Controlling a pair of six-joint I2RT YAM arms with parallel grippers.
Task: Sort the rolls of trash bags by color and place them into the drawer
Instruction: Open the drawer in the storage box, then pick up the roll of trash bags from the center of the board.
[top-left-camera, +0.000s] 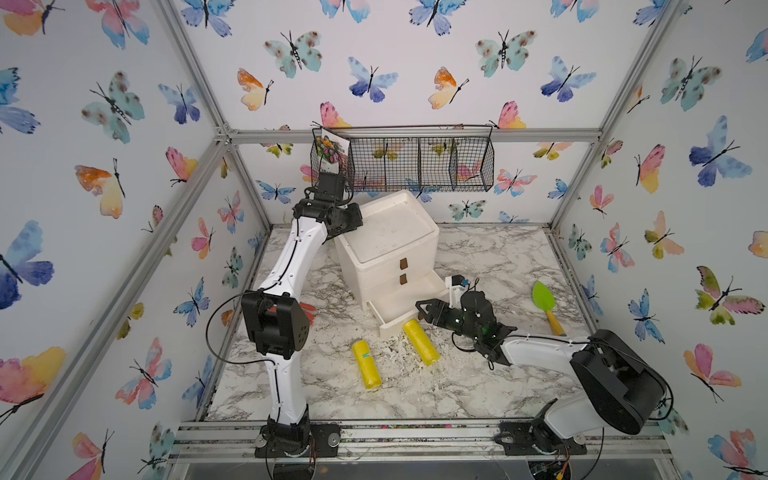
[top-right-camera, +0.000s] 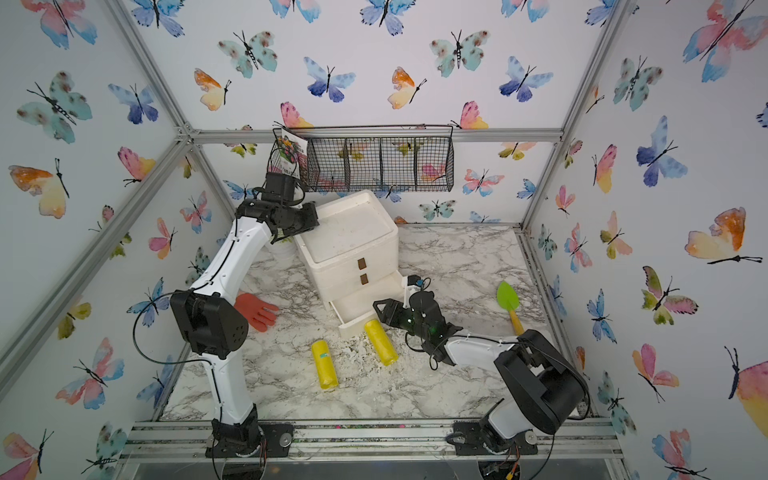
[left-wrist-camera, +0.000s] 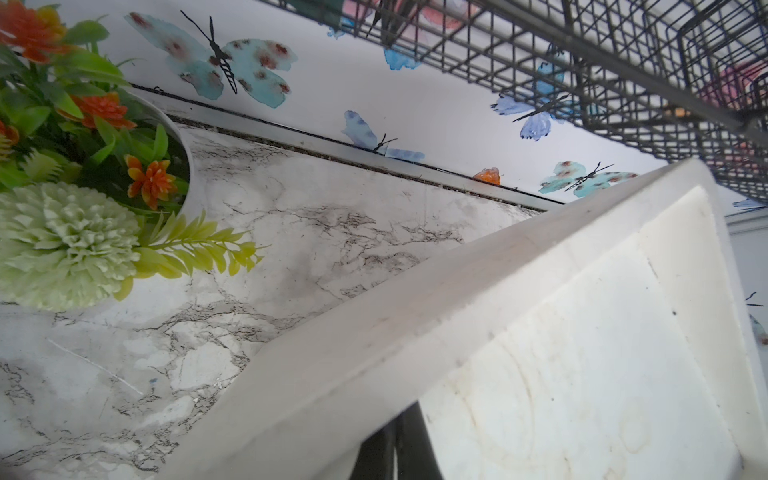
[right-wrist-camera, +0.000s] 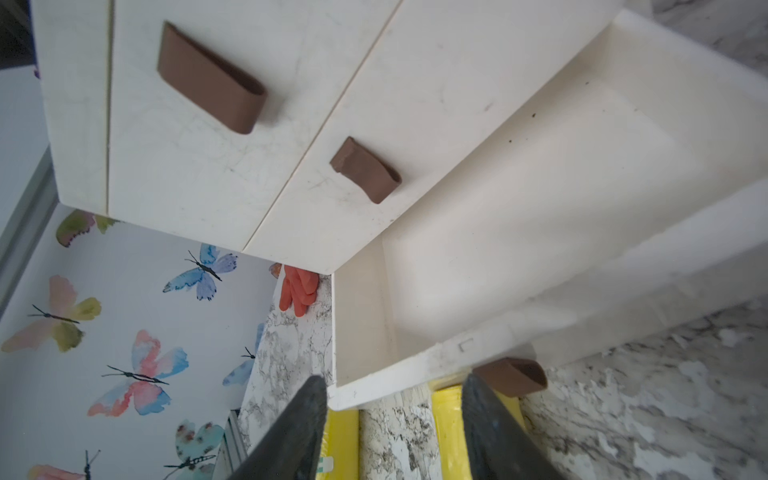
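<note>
The drawer (top-left-camera: 409, 301) is open and empty. Just before it lies one yellow roll (top-left-camera: 421, 341), and nearby on the table (top-left-camera: 478, 257) a second yellow roll (top-left-camera: 366, 364). The right gripper (top-left-camera: 422, 311) is released and empty; the left gripper (left-wrist-camera: 397, 444) is clenched.

Right claw (right-wrist-camera: 392, 380) agape, left claw (left-wrist-camera: 395, 451) closed

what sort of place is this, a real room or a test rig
Most likely a staged robot test cell: butterfly-papered panels in an aluminium frame, a left arm and right arm bolted to a front rail, and props like a white drawer unit and trowel on a marble-look tabletop.
</note>
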